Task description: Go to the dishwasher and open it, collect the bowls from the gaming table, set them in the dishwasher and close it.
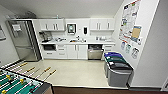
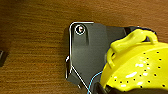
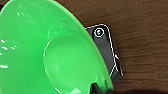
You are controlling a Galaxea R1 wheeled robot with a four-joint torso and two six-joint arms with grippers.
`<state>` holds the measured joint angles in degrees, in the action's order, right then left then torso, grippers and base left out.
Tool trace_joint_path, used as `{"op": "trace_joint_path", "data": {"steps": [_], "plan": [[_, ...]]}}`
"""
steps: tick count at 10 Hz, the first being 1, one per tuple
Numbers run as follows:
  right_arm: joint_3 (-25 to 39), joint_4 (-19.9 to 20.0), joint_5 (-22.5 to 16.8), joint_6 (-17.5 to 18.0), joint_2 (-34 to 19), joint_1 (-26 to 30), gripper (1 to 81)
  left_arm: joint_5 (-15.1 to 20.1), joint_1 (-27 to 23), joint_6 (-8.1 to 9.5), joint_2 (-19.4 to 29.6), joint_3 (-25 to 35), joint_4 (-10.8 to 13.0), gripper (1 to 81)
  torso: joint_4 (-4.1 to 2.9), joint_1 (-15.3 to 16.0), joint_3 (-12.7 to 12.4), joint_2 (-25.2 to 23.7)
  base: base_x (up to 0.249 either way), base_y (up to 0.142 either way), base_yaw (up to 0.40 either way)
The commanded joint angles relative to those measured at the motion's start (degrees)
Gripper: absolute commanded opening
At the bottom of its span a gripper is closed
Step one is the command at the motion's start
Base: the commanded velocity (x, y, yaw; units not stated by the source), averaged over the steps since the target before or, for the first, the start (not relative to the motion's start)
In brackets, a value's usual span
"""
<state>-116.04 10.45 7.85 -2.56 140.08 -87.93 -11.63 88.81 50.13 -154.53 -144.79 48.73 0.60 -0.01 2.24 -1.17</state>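
The robot was carrying the yellow bowl (image 2: 140, 65) and green bowl (image 3: 47, 52) toward the dishwasher (image 1: 95, 52). I could not tell if either claw was clamped. Next, it likely needed to drive closer.

Kitchenette ahead of me, seen across a pale floor (image 1: 75, 71).

I see a steel fridge (image 1: 23, 40) against the left wall, white upper cabinets (image 1: 52, 24) and a white counter (image 1: 77, 42) running along the back wall, with a coffee machine (image 1: 45, 36) at the counter's left end and a sink (image 1: 76, 40) near its middle. Lidded waste bins (image 1: 117, 68) stand in a row along the right wall, under posters (image 1: 130, 21). A foosball table (image 1: 21, 81) with a green field and yellow-handled rods fills the lower left corner. A brown wood-grain surface (image 2: 32, 37) lies under my wrist cameras.
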Motion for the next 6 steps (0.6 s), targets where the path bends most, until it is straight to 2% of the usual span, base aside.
{"op": "trace_joint_path", "data": {"steps": [1, 6], "plan": [[0.48, -0.60, -2.93, -0.25, -2.24, 2.80, 1.0, 1.96, -2.28, -0.12, 1.67, -0.23, 0.32, 1.0, 0.00, 0.01, 0.00, 0.00, 0.206, 0.000, 0.000], [0.30, -0.60, -2.93, -0.25, -2.15, 2.62, 1.0, 1.96, -2.28, -0.12, 1.59, -0.23, 0.49, 1.0, 0.00, 0.01, 0.00, 0.00, 0.207, 0.000, 0.000]]}}
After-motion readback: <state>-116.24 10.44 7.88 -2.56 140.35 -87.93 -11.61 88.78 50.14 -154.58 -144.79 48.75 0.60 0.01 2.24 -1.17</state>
